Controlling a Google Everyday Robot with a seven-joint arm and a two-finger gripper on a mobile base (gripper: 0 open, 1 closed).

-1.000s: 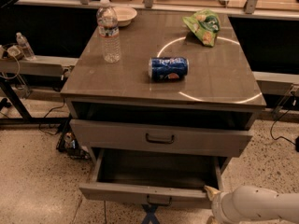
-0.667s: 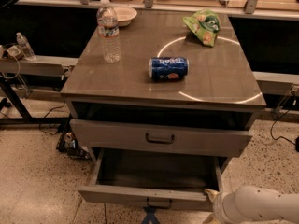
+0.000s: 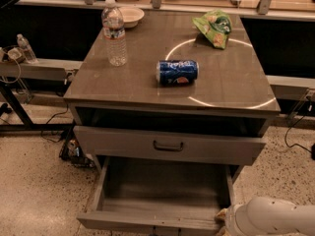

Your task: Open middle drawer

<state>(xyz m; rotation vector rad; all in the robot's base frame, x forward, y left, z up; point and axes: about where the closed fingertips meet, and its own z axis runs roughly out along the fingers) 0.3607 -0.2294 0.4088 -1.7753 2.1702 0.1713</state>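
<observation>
my hand [image 3: 221, 217] sits at the bottom right of the view, low down, at the right front corner of the middle drawer [image 3: 162, 195]. only a small yellowish part of it shows ahead of my white arm [image 3: 278, 216], which comes in from the right edge. whether the hand is wide or narrow: cannot tell. whether it touches the drawer front: cannot tell.

the middle drawer is pulled far out, and its inside looks bare and grey.

just above it is the top drawer [image 3: 123, 142], a long low grey front with a dark loop handle [image 3: 168, 146] at centre. its front stands a little forward of the dark slot above it. my hand is below it and to its right, apart from the handle.

on the table [image 3: 231, 85]:
- blue can [image 3: 177, 73] on its side, near the middle.
- water bottle [image 3: 114, 32] upright, back left.
- bowl [image 3: 131, 14] just behind the bottle, at the rear edge.
- green bag [image 3: 214, 27], back right, well apart from the can.

a small bottle [image 3: 24, 48] stands on the ledge at far left. the floor [image 3: 39, 181] is speckled, with cables by the cabinet's left foot.
</observation>
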